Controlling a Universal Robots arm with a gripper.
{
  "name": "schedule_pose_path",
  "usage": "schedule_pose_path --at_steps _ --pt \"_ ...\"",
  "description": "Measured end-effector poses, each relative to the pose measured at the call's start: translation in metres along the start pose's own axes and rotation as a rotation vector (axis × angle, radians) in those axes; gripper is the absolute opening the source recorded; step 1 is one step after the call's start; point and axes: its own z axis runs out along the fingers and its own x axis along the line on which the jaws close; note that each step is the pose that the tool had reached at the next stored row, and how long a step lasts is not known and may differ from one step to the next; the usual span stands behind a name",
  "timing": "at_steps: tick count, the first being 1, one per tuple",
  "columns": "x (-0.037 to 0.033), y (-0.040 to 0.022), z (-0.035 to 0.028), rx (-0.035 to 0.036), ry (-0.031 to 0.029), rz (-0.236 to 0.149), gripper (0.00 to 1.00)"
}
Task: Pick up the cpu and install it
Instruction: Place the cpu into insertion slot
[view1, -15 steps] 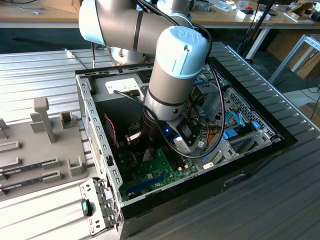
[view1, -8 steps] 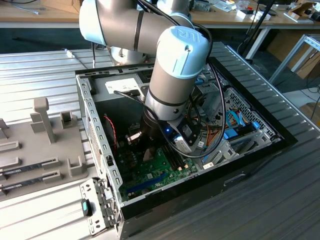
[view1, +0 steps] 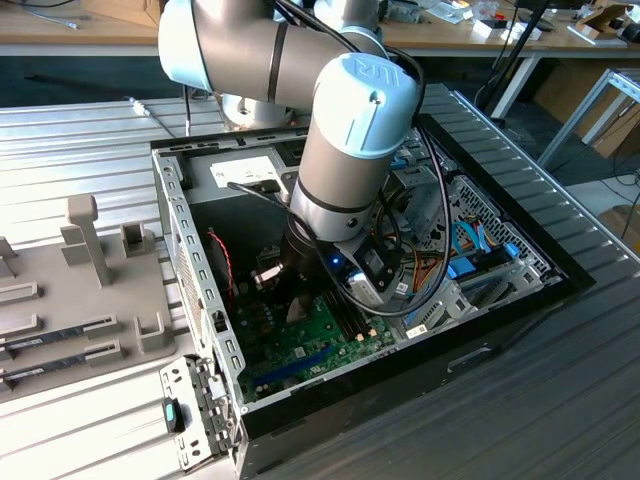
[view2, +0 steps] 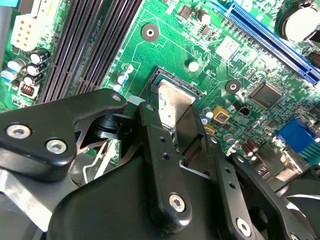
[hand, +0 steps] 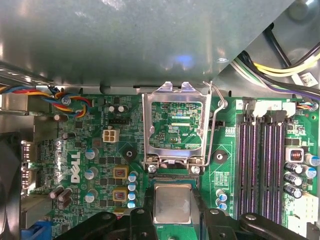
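Observation:
The cpu (hand: 172, 202), a flat square chip with a silver-grey top, lies in the black socket (view2: 197, 92) on the green motherboard (view2: 165, 45). In both wrist views my gripper (hand: 172, 212) is part open around it, one black finger (hand: 144, 216) beside each of two opposite edges. The cpu (view2: 172, 102) looks level with the socket frame; I cannot tell whether it is fully seated. The socket's metal load plate (hand: 172, 150) is swung open beside the chip, its wire lever (hand: 215, 125) raised. In the exterior view my gripper (view1: 298, 300) reaches down into the open computer case (view1: 190, 260).
Black memory slots (hand: 262, 155) run beside the socket, and capacitors (hand: 132, 182) stand close by. Cable bundles (view1: 450, 250) and drive bays fill the case on the exterior view's right. A grey fixture tray (view1: 90, 300) holding memory sticks (view1: 60, 335) sits on the exterior view's left.

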Motion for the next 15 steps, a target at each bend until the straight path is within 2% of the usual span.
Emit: schedule_pose_path --at_steps 15 --pt "-0.0001 -0.0004 0.0013 -0.0002 -0.0002 -0.002 0.41"
